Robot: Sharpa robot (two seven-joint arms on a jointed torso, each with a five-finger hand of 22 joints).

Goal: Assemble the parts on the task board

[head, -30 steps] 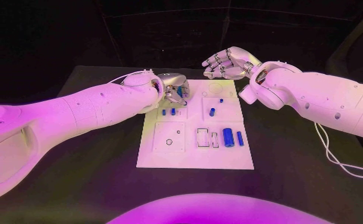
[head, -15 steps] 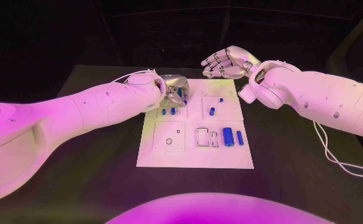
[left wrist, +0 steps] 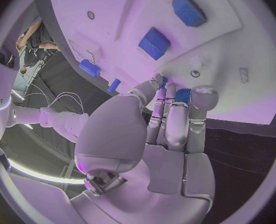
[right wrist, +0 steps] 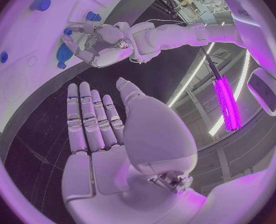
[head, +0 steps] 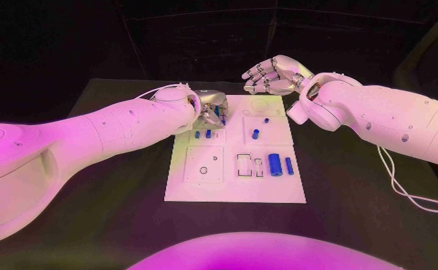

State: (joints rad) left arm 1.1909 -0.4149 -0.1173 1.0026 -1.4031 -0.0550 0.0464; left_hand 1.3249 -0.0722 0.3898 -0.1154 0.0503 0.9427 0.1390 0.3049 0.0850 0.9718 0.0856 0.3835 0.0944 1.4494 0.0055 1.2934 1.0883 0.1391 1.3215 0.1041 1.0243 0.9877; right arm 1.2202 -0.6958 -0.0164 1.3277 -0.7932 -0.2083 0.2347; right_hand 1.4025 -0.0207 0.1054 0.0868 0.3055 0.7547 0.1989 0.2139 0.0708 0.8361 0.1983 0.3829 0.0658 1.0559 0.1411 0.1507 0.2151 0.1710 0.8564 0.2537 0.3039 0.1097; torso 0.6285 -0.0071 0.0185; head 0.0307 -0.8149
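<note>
The left hand (head: 210,107) is over the far-left corner of the task board (head: 235,188), at about eleven o'clock from the board's middle, its fingers (left wrist: 175,119) curled together and pinching a small blue part (left wrist: 182,95) at their tips. The right hand (head: 274,74) hangs above the board's far edge, at one o'clock, holding nothing, fingers (right wrist: 91,119) loosely spread. More blue parts (head: 275,162) lie on the board: a pair at nine o'clock, others at four o'clock near the right edge.
</note>
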